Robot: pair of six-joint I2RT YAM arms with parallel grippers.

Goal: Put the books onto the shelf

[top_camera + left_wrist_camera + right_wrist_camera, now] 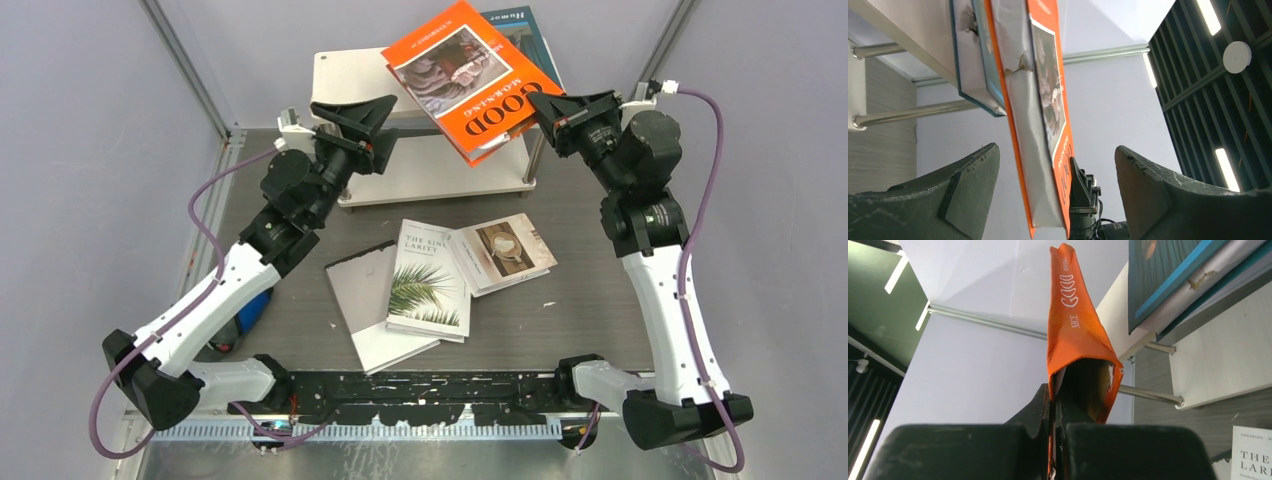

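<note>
Books on the shelving job: the orange "GOOD" book [470, 75] lies askew on the teal book [520, 28], both on the top board of the shelf [345, 75]. The orange one's near corner juts past the front edge. My right gripper [540, 103] is clamped tight on that jutting edge, the cover pinched between the jaws. My left gripper [383, 125] hovers at the shelf's left front, jaws spread wide and holding nothing. From its wrist camera the orange book shows between my fingers, touching neither. On the table [590, 300], the palm-leaf book [428, 280] rests partly on the grey-white book [362, 300], with the cup-photo book [505, 250] touching its right edge.
</note>
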